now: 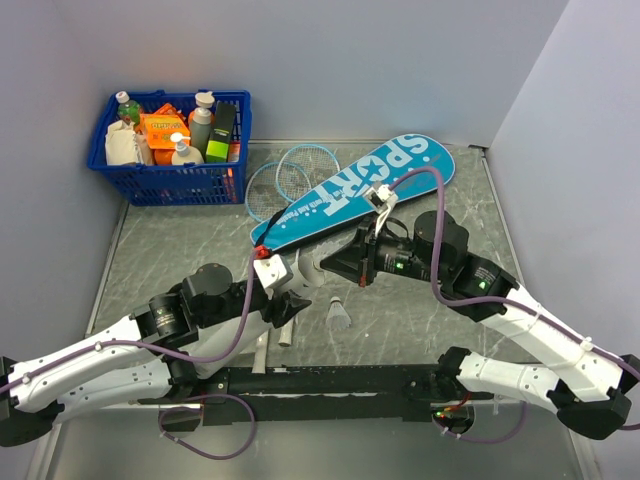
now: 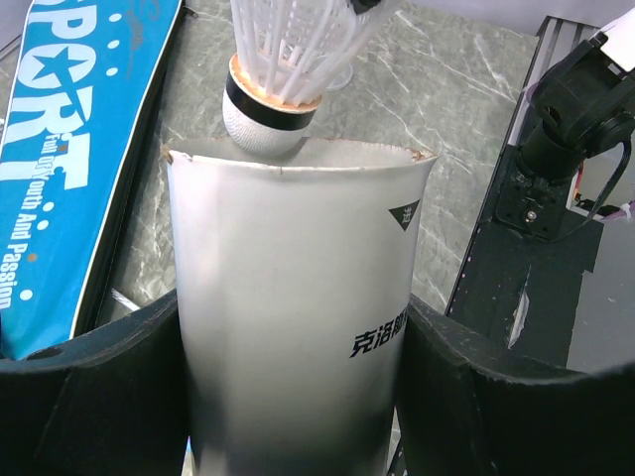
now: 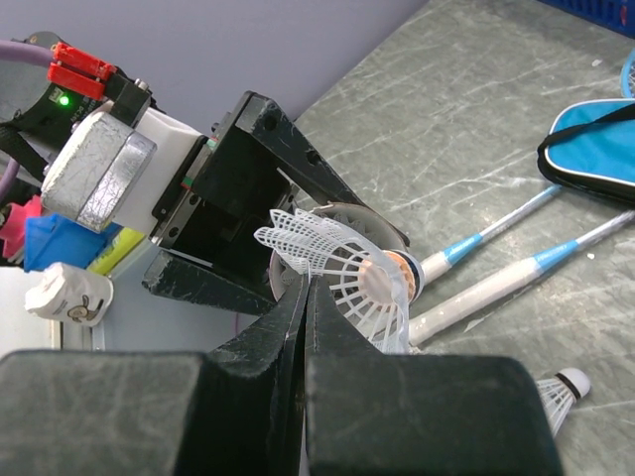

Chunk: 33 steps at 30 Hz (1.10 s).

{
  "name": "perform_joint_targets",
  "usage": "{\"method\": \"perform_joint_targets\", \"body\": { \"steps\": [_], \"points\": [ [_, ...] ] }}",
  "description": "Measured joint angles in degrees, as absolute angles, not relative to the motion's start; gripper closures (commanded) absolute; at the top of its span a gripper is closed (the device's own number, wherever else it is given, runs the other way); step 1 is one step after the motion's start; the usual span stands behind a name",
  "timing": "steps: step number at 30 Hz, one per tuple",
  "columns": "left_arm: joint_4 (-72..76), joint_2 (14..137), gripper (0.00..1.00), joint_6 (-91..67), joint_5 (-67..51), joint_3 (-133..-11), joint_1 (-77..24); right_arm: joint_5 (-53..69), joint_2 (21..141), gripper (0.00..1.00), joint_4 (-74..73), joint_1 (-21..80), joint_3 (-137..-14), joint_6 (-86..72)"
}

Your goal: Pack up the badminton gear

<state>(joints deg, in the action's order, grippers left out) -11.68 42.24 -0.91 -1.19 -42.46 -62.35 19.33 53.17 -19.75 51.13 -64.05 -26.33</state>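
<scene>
My left gripper [image 1: 285, 300] is shut on a white cardboard shuttlecock tube [image 2: 298, 327], open mouth facing away. My right gripper [image 3: 306, 288] is shut on the skirt of a white shuttlecock [image 3: 347, 273], holding its cork head at the tube's mouth; it also shows in the left wrist view [image 2: 283, 69]. A second shuttlecock [image 1: 338, 313] lies on the table near the arms. The teal "SPORT" bag [image 1: 360, 190] lies diagonally at the back. Two light-blue rackets [image 1: 292, 172] lie beside it, their handles [image 3: 496, 288] running under my grippers.
A blue basket [image 1: 170, 180] of bottles and packets stands at the back left corner. Grey walls close the table on three sides. The arm bases and a black rail [image 1: 330, 380] sit at the near edge.
</scene>
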Motion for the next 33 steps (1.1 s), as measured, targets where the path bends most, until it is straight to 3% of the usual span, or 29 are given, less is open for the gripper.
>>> {"method": "perform_joint_targets", "body": {
  "steps": [23, 33],
  "points": [
    [-11.4, 42.6, 0.99, -0.9, -2.1, -42.5, -62.3, 16.1, 51.1, 1.0, -23.1, 51.9, -65.7, -25.9],
    [-10.5, 40.4, 0.99, -2.2, -4.0, -42.4, -62.3, 20.0, 56.2, 1.0, -19.0, 52.4, -64.8, -28.0]
  ]
}}
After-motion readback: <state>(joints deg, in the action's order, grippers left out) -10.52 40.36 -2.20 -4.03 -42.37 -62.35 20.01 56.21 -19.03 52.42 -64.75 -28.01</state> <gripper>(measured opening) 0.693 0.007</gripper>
